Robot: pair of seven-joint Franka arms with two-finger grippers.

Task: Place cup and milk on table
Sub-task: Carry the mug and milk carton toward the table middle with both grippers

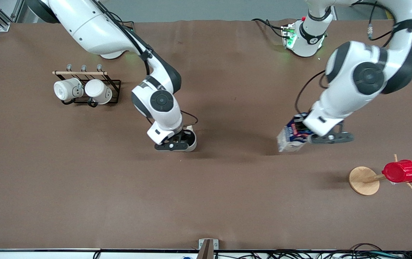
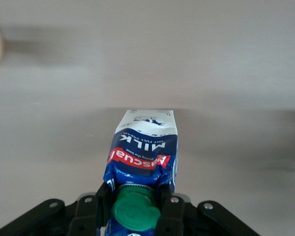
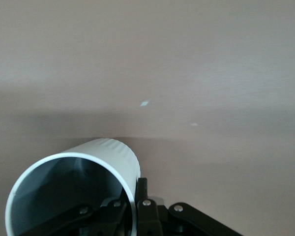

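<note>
While you count, you've got one cup [image 1: 190, 141], one milk [image 1: 292, 137], two white mugs [image 1: 83, 90] on a rack and one red cup [image 1: 401, 171] on a peg stand. Your right gripper [image 3: 132, 209] pinches the cup's rim, cup held just above the table [image 1: 227, 201] mid-way across. Your left gripper [image 2: 133, 202] is clamped on the milk's top by the green cap [image 2: 135, 212]; carton hangs in the air from the left arm's end, slightly tilted.

Glossy white arm shells, dark grey round joint caps, black cables, black end effectors with silver screws
</note>
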